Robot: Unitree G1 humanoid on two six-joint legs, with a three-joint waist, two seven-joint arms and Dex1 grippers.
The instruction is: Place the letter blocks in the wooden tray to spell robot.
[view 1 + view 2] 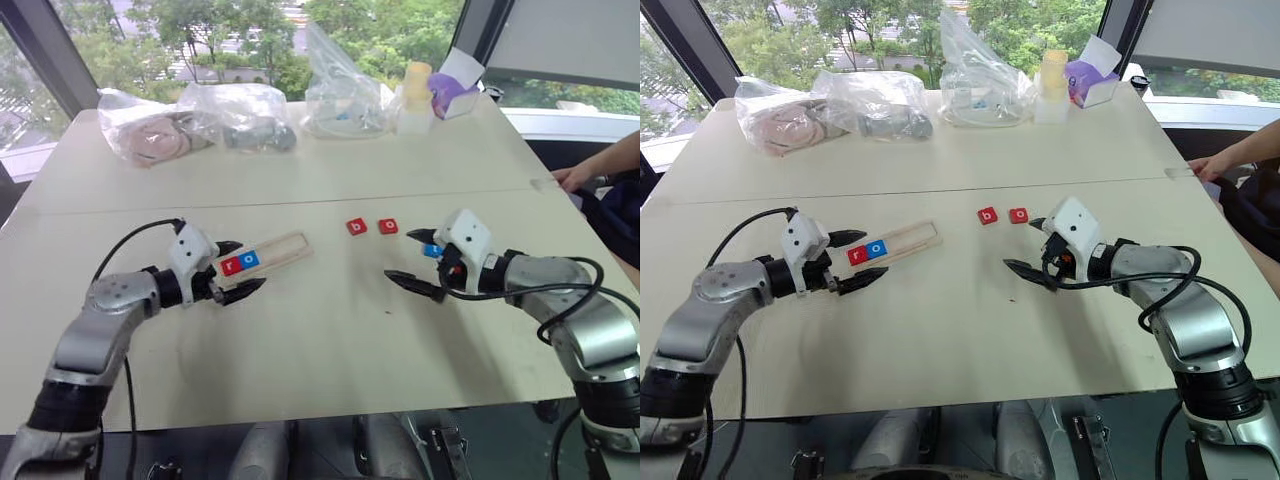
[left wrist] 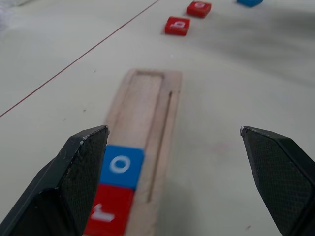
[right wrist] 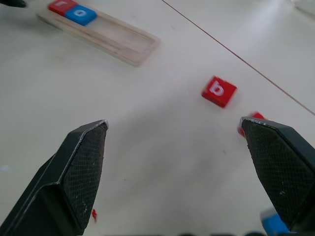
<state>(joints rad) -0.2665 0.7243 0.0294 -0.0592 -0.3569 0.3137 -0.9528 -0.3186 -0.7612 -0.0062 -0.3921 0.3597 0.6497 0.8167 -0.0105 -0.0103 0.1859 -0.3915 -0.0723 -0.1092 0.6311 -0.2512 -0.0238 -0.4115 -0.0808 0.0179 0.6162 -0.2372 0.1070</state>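
Soft daylight came through the windows (image 1: 250, 30) beyond the table (image 1: 330, 330); shadows were faint, and tiles far ahead of each claw blurred.

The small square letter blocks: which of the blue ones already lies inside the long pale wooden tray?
The blue "o" block, beside the red "r" block in the wooden tray. The other blue block lies on the table.

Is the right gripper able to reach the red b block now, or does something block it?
Probably yes. The right gripper is open and empty, and the red b block lies beside the red o block on bare table just beyond it.
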